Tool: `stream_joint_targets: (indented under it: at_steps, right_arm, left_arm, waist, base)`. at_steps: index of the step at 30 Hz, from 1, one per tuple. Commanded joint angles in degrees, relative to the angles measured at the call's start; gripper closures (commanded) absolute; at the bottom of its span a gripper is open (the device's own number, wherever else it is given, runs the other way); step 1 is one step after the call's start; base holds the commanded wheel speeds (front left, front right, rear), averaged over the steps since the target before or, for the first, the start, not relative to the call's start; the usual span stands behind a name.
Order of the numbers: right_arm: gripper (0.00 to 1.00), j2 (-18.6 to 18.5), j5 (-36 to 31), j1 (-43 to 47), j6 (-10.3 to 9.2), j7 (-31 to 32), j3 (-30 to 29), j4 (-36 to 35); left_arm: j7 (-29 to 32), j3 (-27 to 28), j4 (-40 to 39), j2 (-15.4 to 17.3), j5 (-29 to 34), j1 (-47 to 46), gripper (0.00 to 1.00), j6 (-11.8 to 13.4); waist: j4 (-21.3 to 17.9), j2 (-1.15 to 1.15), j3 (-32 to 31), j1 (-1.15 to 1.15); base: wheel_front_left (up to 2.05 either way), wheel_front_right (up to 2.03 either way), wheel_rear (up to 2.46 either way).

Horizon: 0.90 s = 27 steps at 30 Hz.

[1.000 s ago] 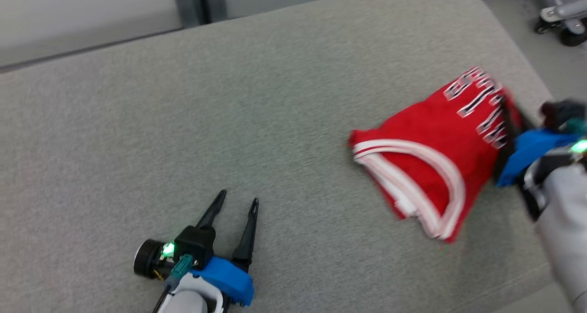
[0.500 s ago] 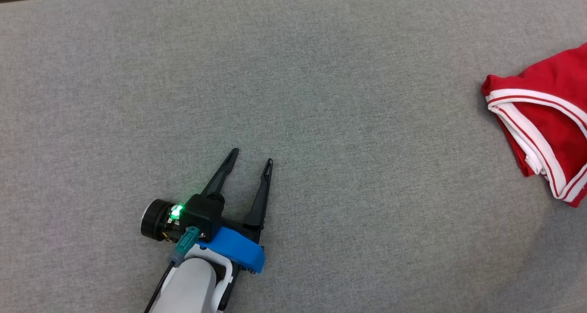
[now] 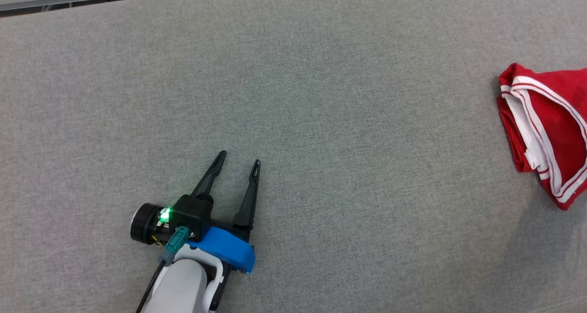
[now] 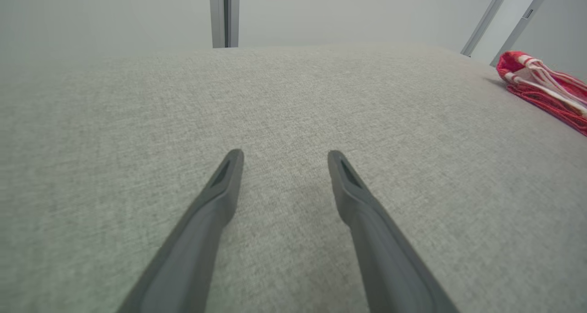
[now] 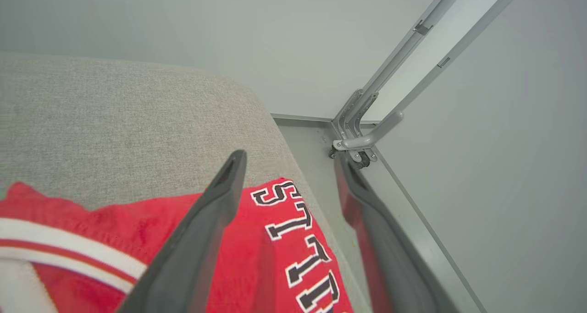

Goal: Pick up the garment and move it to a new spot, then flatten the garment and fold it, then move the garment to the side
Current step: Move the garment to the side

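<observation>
Left pincer (image 3: 240, 158) parted over table (image 3: 321, 97), right pincer (image 5: 290, 157) parted over garment (image 5: 257, 258)

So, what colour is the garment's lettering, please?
The lettering is black, outlined white; right wrist view.

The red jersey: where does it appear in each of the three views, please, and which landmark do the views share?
Head view: the red jersey is at the right edge, cut off by the frame.
Left wrist view: the jersey is at the upper right, far from the left gripper.
Right wrist view: the jersey is at the bottom left, beneath the open right gripper.
Shared landmark: the grey fabric surface under it.
</observation>
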Motion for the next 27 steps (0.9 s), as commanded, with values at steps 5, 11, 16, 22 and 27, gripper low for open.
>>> stream_joint_targets:
  at_steps: [5,11,16,22,27]
  right_arm:
    - [0.0,2.8,1.5,-3.9,-0.02,-2.2,3.7,1.9]
    - [0.0,12.2,10.3,-0.7,-0.03,-2.2,12.8,-8.2]
    - [0.0,15.6,19.8,7.4,-0.02,-2.2,23.3,-16.2]
    - [0.0,16.6,29.6,19.4,-0.02,-2.2,31.6,-23.1]
    - [0.0,17.0,33.2,26.7,-0.02,-2.2,34.7,-25.5]
  left_arm:
    - [0.3,1.7,0.8,1.3,-0.6,1.6,0.0,0.7]
    - [0.3,4.8,-0.4,1.0,-2.3,2.7,0.0,2.3]
    - [0.2,8.3,-1.1,0.8,-3.1,3.8,0.0,3.5]
    - [0.2,12.9,-1.5,0.8,-5.2,5.8,0.0,5.0]
    - [0.2,15.2,-1.2,0.8,-5.9,7.8,0.0,5.5]
  waist:
    - [0.7,0.0,-0.9,0.0]
    - [1.7,0.0,-2.9,0.0]
    - [3.1,0.0,-5.2,0.0]
    - [4.6,0.0,-8.5,0.0]
    - [5.2,0.0,-11.2,0.0]
  base:
    - [0.0,0.0,0.0]
    - [0.0,0.0,0.0]
    - [0.0,0.0,0.0]
    - [0.0,0.0,0.0]
    - [0.0,0.0,0.0]
